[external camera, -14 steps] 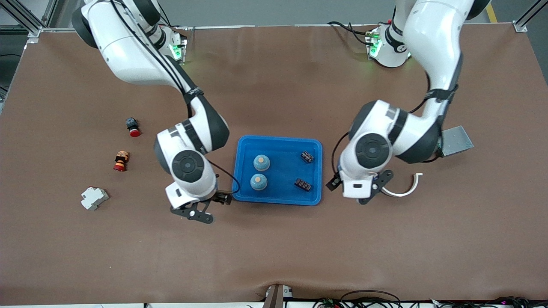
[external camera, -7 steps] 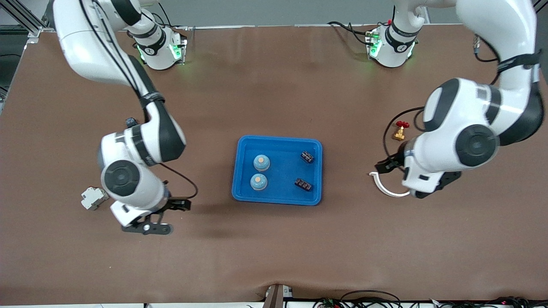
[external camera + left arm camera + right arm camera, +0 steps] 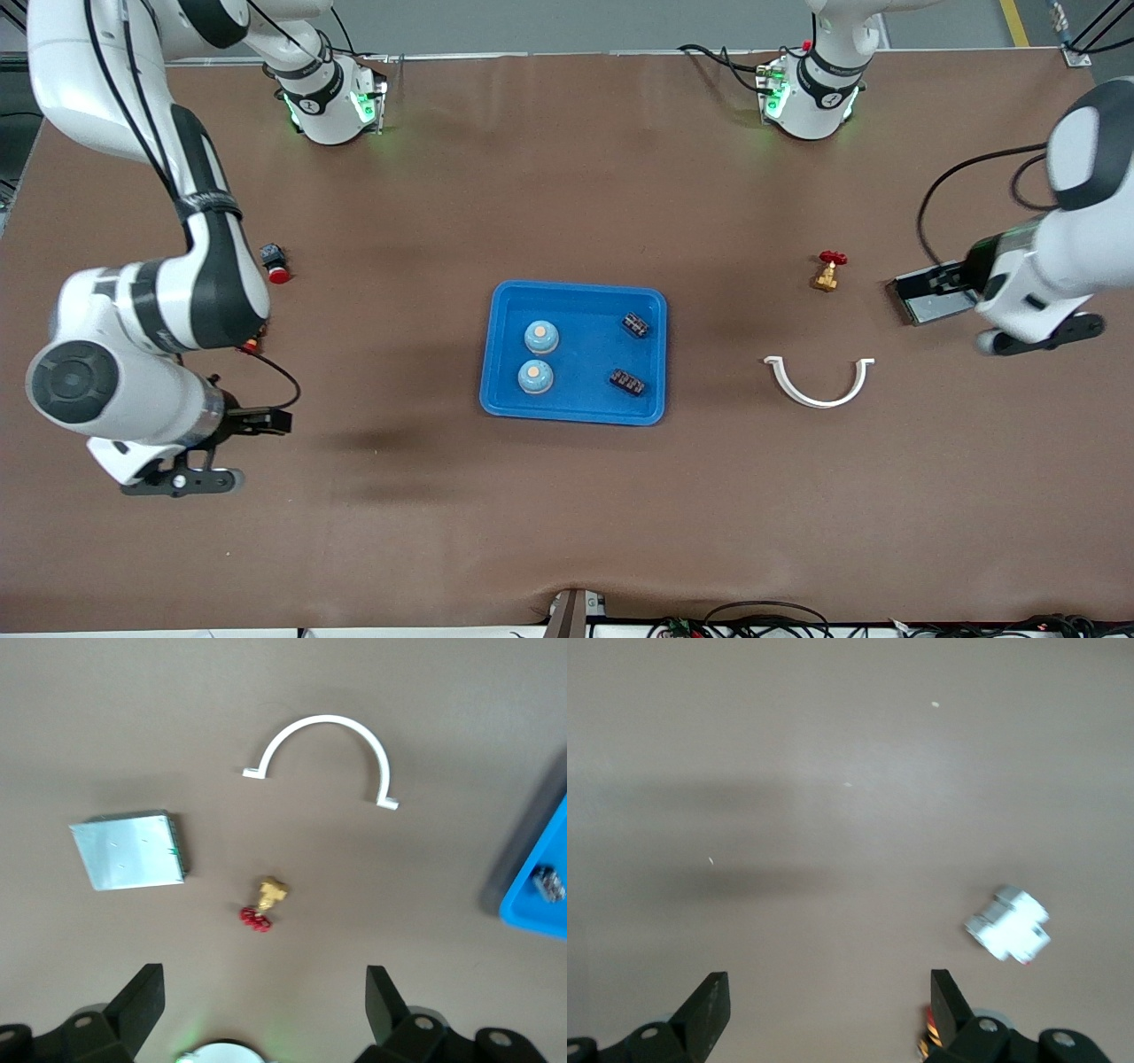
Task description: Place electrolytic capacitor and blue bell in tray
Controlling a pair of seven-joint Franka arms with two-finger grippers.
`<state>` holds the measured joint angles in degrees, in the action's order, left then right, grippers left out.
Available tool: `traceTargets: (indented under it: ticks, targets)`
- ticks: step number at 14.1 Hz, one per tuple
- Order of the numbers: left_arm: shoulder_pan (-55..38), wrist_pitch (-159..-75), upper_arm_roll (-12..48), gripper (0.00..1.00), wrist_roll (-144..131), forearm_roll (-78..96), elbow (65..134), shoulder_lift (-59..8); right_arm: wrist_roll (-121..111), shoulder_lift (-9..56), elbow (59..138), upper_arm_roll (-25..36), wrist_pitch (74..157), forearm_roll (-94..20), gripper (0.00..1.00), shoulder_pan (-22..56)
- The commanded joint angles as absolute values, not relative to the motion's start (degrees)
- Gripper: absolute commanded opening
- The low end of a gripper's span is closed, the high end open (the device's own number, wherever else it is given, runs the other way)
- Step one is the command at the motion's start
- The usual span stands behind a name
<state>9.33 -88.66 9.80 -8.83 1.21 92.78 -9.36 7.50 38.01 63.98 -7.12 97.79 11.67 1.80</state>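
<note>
The blue tray lies mid-table. In it are two blue bells with orange tops and two small black ribbed blocks, the electrolytic capacitors. My right gripper hangs open and empty over bare table at the right arm's end. Its wrist view shows both fingers wide apart. My left gripper is up over the left arm's end, open and empty. The tray's corner and one capacitor show in the left wrist view.
A grey metal box, a brass valve with a red handle and a white half ring lie toward the left arm's end. A red push button and a white breaker lie toward the right arm's end.
Both arms have swung away from the tray toward their own ends of the table. Both grippers stayed open and empty. The things in the tray have not moved.
</note>
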Motion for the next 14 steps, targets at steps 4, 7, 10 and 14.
traceTargets:
  ticks: [4, 7, 10, 14]
  targets:
    - [12.8, -100.0, 10.3, 1.00, -2.9, 2.7, 100.7, -2.3, 3.1, 26.6, 72.9, -8.2, 94.3, 6.4, 1.00, -5.1]
    - [12.6, -108.8, 11.9, 1.00, -4.0, 2.6, 106.6, 0.9, 3.1, 22.1, 74.7, -8.0, 93.8, 6.2, 1.00, -5.7]
    - [12.6, -108.0, 12.0, 1.00, -3.5, 3.0, 99.9, -2.2, 3.3, 17.8, 76.4, -7.2, 93.5, 4.3, 1.00, -5.7]
    - [12.7, -106.1, 12.0, 1.00, -3.8, 2.4, 93.3, -6.3, 3.3, 10.3, 82.3, -3.5, 92.9, 2.0, 1.00, -5.4]
